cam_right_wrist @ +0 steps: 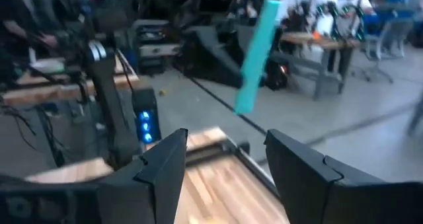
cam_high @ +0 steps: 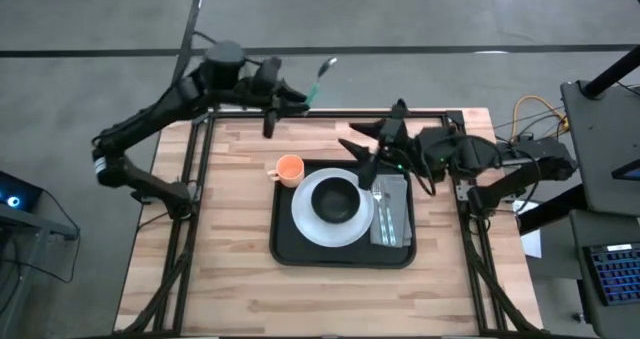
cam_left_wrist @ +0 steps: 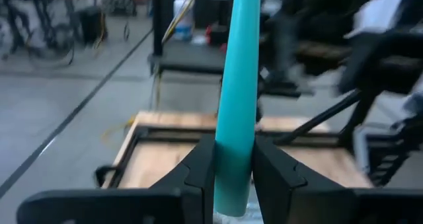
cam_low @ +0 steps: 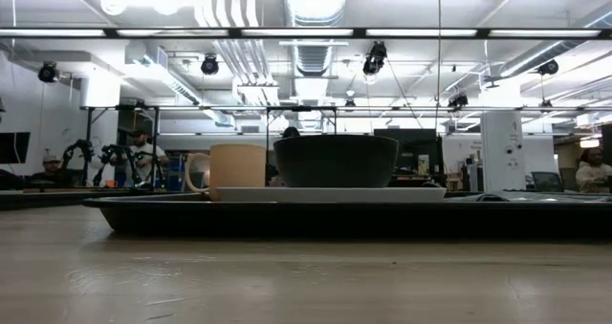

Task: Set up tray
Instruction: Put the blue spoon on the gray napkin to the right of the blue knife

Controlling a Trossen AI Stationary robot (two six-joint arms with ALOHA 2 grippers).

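Looking straight down, the black tray (cam_high: 285,241) sat mid-table carrying a white plate (cam_high: 305,224), black bowl (cam_high: 336,199), orange cup (cam_high: 288,168) and a fork (cam_high: 379,207) on a grey napkin (cam_high: 397,217). The left gripper (cam_high: 298,98) hovered past the table's far edge; its wrist view showed the fingers (cam_left_wrist: 198,168) clamped on a teal-handled utensil (cam_left_wrist: 236,105). The right gripper (cam_high: 362,142) stood empty, jaws wide apart.

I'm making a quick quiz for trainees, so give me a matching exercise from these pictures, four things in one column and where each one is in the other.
1. orange cup
2. black bowl
3. teal-handled utensil
4. grey napkin

A. held in the left gripper, beyond the table's far edge
B. on the white plate
C. at the tray's far left corner
D. on the tray, right of the plate

Pairs: 1-C, 2-B, 3-A, 4-D
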